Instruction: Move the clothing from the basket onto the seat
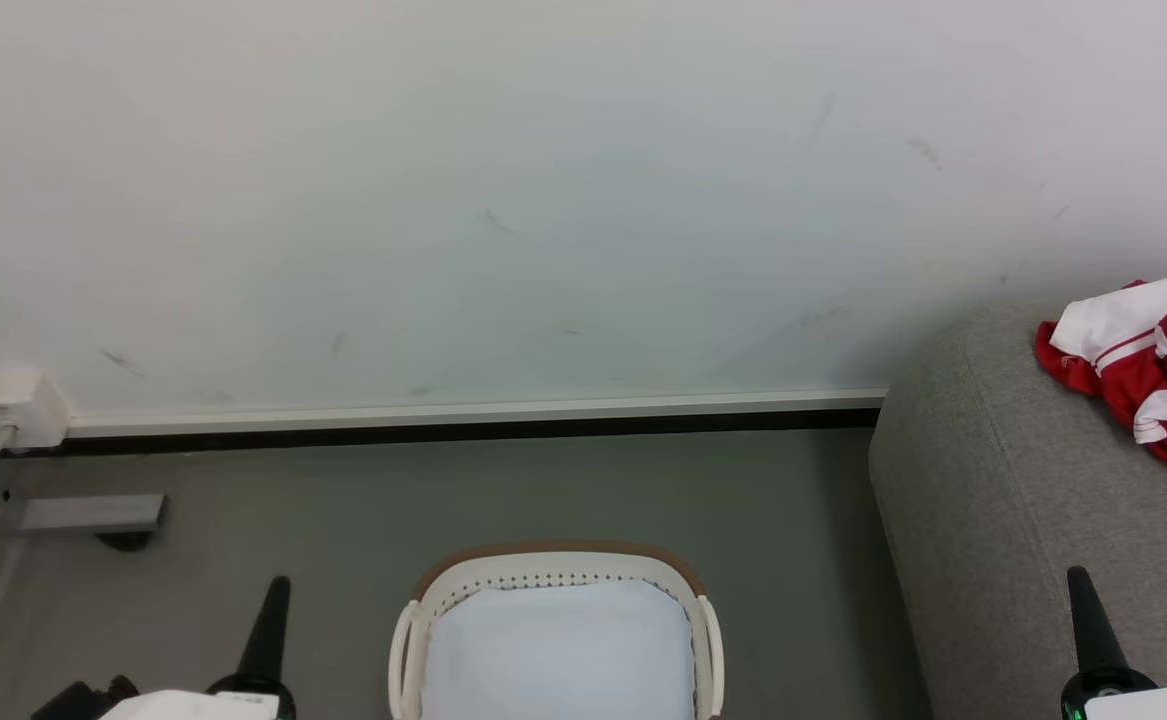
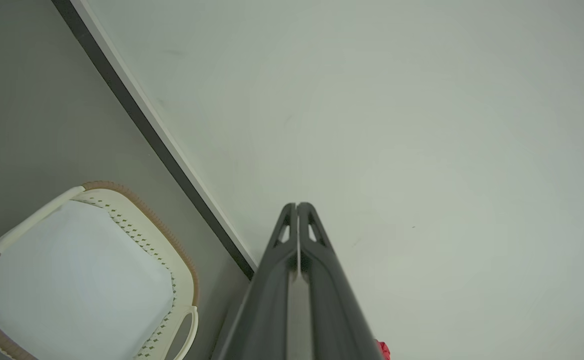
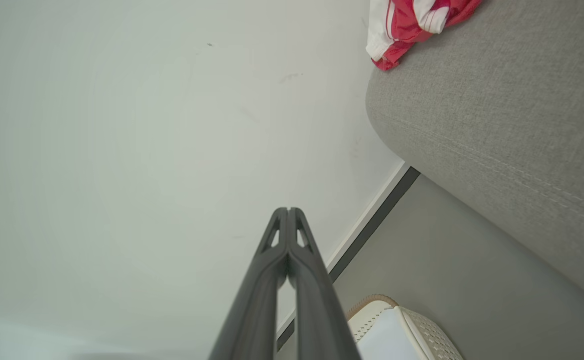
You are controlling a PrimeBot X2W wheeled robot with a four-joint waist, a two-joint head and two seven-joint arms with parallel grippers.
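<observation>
While clothing tops seat | wrist views: left gripper, right gripper closed

- we see a pale white wall, evenly lit, with faint dark scuffs.
- a white skirting over a black band runs along its foot.
- the floor is plain grey.
- at far left, we note a white socket box above a grey metal bar.

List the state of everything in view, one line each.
clothing: crumpled heap on the sofa
basket: upright, just pale lining visible inside
sofa: clothing lying on it
left fingers: shut, empty
right fingers: shut, empty
</observation>
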